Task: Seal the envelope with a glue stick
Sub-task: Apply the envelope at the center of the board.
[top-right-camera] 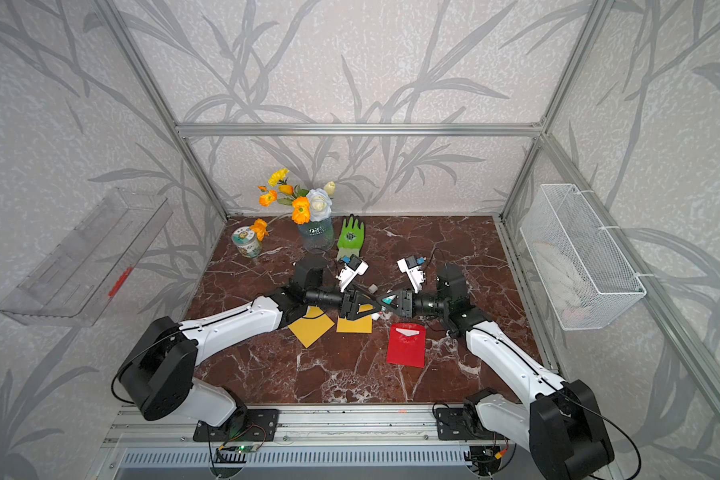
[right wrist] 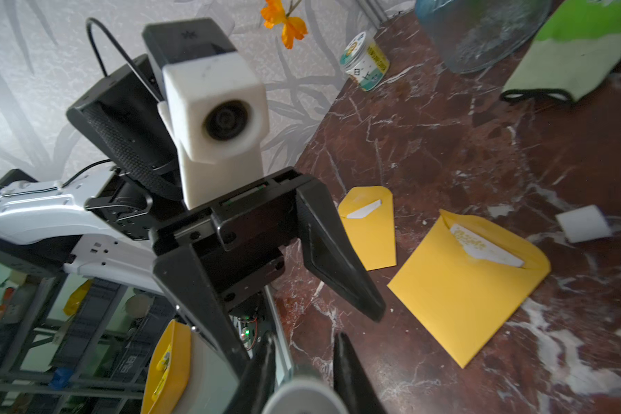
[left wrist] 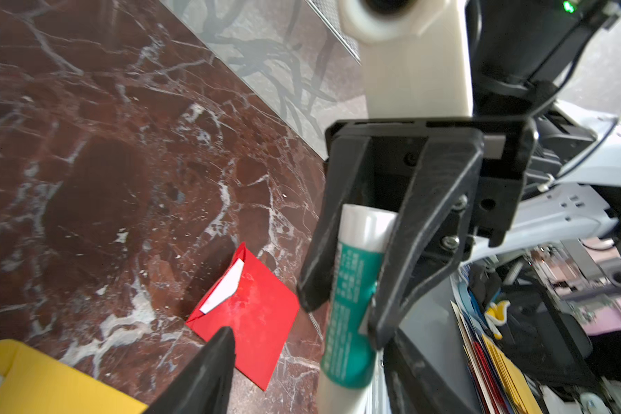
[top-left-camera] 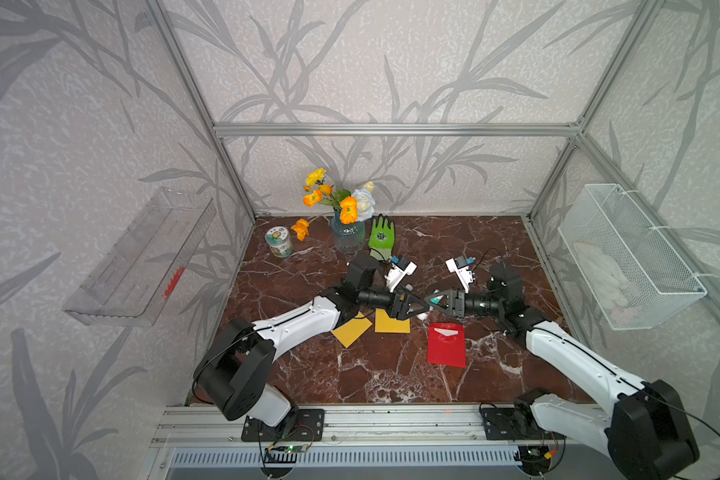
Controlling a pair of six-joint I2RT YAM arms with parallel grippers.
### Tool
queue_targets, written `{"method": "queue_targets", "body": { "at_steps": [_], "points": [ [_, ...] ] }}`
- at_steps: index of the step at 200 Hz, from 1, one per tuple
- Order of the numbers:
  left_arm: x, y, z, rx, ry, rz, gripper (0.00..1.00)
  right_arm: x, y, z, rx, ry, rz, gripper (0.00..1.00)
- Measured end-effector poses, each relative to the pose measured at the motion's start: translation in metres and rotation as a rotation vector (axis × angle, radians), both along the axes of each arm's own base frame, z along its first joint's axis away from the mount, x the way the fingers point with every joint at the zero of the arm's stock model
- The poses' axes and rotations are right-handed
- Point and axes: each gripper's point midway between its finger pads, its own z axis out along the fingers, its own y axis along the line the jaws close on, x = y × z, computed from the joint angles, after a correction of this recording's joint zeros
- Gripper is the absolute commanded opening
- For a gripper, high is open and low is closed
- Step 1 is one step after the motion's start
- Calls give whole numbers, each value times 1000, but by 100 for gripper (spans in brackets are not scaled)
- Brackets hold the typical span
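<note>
At the far edge of the table (top-left-camera: 391, 382) a jar (top-left-camera: 279, 242) stands leftmost, a vase (top-left-camera: 348, 237) right of it, then a glove (top-left-camera: 381, 235). Mid-table, the left envelope (top-left-camera: 352, 330) and middle envelope (top-left-camera: 391, 323) lie side by side; the right envelope (top-left-camera: 447, 345) lies apart, slightly nearer.

- Both top views are evenly and softly lit; the pale walls (top-left-camera: 391, 62) are bright, and the dark worktop (top-left-camera: 375, 374) carries only faint, soft-edged shadows.
- Straight frame posts (top-left-camera: 196, 95) splay outward toward the edges.
- In the right wrist view the glue stick (right wrist: 302, 398) is out of focus at its near end; white marble veins glare.
</note>
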Motion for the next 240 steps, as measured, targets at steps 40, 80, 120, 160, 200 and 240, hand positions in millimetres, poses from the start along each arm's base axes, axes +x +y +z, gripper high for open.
{"method": "queue_targets", "body": {
  "at_steps": [40, 80, 120, 160, 200, 240],
  "points": [
    [30, 23, 7, 30, 0, 192, 58, 9, -10, -16, -165, -41, -129, 0],
    [26, 37, -17, 88, 56, 265, 18, 1, -12, -38, -420, -131, -217, 0],
    [6, 45, -56, 166, 124, 269, 0, 3, -46, -49, -560, -160, -371, 0],
    [-22, 19, -71, 179, 129, 174, 0, -6, -69, -88, -668, -80, -428, 0],
    [-42, -11, -105, 241, 153, 74, 0, -16, -81, -113, -715, -13, -442, 0],
    [-49, -30, -122, 261, 147, 23, 0, -26, -87, -138, -717, 2, -439, 0]
  ]
}}
